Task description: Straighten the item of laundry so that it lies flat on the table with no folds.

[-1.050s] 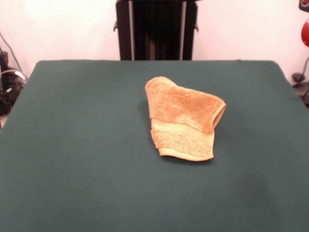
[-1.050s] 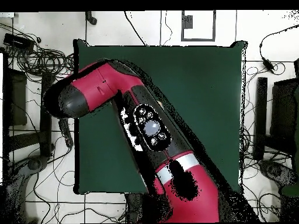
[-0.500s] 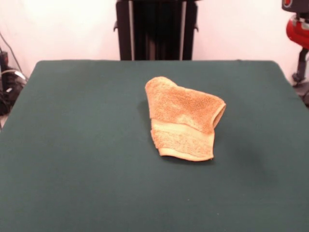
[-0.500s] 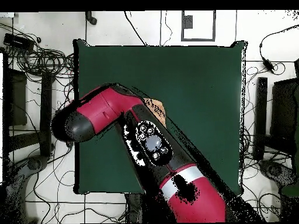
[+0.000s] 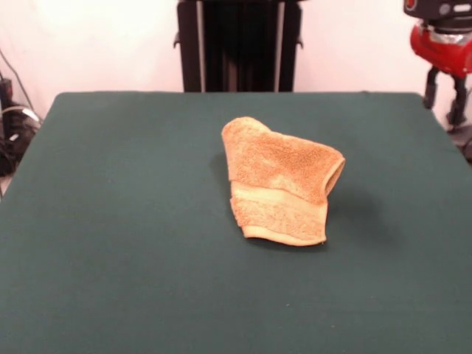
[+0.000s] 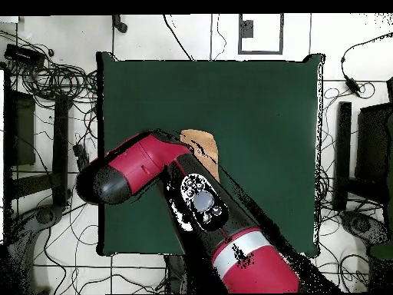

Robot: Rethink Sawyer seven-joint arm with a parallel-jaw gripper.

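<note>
Front view: one folded washcloth (image 5: 279,188), one table (image 5: 110,221), gripper (image 5: 445,99) fingers apart.

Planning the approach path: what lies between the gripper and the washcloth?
In the front view, only bare green table separates the gripper, at the upper right edge, from the folded washcloth.

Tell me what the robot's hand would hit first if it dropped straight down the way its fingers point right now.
Probably nothing on the table: the red and black hand hangs beside the dark green cloth table's edge, apart from the folded orange-tan terry washcloth. Depth is unclear, so it might clip the table's corner.
</note>
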